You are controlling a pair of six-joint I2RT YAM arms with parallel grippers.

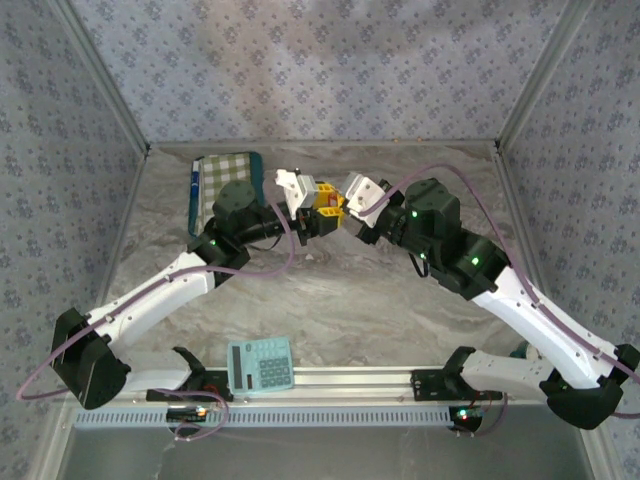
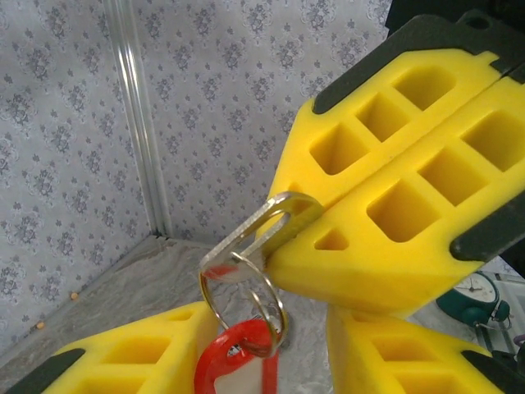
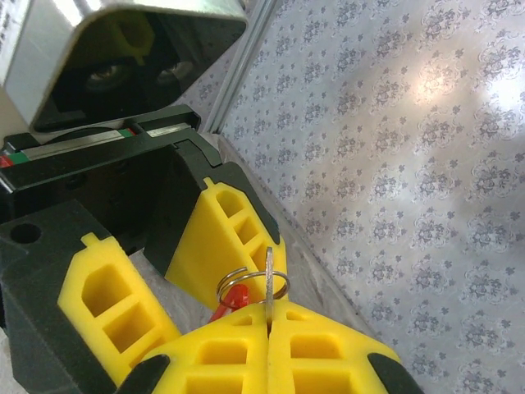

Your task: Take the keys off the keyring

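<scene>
R fingers (image 3: 256,330) clamped on silver key (image 2: 246,235) above keyring (image 2: 205,300); L fingers (image 2: 139,357) partly spread below keyring, flanking red tag (image 2: 238,361), not gripping.

From here the right gripper (image 3: 268,322) has its yellow fingers pinched tight on a thin metal key (image 3: 269,269) standing upright, its keyring (image 3: 255,285) and red tag (image 3: 233,300) just beside the left gripper's (image 3: 220,302) parted fingers.

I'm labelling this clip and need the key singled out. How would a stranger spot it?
At the far middle of the table, where both arms meet, the right end effector pinches a flat silver key between yellow fingers. Unlike the round wire ring and red tag dangling below, it's a straight strip.
</scene>
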